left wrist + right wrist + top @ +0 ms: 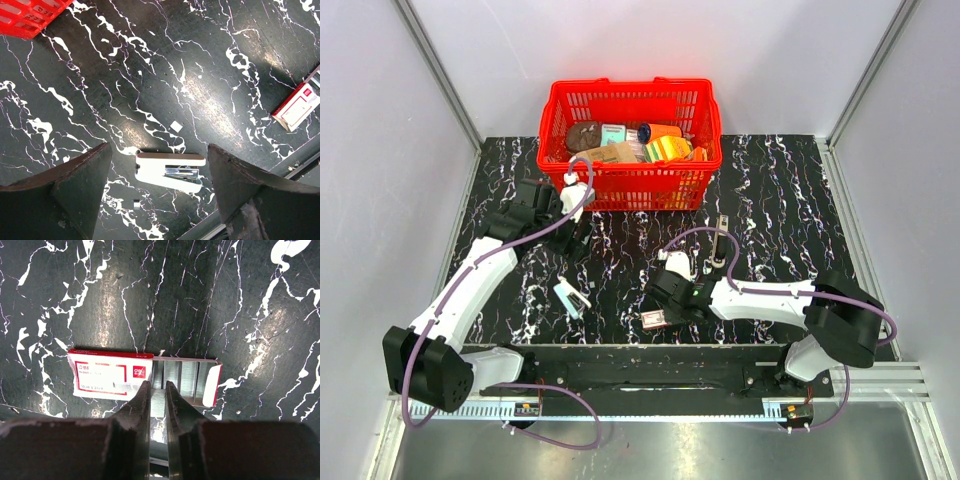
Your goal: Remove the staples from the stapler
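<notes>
Item: small pale teal-and-white plastic stapler (170, 172), flat on the black marbled tabletop (200, 75), below my wide-open left pincer (159, 146), long axis running finger to finger; left arm nearer. Right pincer (157, 384) narrowed over a white-and-red carton (110, 374); whether it grips anything, I cannot tell.

White arms (470, 285) carry black joints (840, 322), purple cables (556, 404) and dark pincer fingers (75, 190).

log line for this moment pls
left gripper: open, clear of stapler | right gripper: shut on staple strip over open carton | stapler: on table

The stapler (571, 297) lies left of the carton (654, 319) holding staples (182, 376).
</notes>
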Action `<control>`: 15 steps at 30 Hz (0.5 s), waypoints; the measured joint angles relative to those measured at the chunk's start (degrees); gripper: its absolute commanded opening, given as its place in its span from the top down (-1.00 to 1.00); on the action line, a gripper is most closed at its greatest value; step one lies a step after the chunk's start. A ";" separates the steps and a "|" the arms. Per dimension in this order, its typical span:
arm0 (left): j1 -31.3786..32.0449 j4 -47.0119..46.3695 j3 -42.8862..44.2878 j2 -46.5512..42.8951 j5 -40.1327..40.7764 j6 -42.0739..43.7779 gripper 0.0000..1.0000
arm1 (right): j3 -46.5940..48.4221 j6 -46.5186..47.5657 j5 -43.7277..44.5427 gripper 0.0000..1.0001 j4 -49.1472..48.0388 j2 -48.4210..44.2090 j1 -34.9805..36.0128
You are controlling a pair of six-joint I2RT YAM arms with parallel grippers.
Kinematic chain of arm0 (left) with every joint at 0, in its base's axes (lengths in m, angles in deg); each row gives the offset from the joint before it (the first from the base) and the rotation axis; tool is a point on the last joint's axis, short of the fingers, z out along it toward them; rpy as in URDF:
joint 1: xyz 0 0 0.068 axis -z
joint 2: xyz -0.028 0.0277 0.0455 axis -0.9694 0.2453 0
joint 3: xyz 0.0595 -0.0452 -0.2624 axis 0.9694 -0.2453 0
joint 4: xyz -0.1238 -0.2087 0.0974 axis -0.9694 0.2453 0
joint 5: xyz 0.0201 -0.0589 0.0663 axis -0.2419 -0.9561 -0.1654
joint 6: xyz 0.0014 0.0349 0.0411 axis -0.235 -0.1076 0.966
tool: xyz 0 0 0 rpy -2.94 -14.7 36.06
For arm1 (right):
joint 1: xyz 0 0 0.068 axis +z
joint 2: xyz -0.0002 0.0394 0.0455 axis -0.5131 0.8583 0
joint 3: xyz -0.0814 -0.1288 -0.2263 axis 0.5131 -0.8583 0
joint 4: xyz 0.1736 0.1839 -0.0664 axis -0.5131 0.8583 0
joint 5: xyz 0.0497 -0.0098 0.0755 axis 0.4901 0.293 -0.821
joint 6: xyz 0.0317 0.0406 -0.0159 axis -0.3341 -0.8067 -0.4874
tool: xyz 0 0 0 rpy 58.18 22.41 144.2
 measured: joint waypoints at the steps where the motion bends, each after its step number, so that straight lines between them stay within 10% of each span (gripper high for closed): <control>1: 0.00 0.00 -0.04 0.00 0.00 0.00 -0.64 | 0.00 0.00 0.00 0.81 0.00 0.02 0.00; 15: 0.00 -0.02 -0.22 0.00 -0.35 -0.02 -0.65 | -0.70 0.02 0.96 0.80 -0.44 0.02 0.00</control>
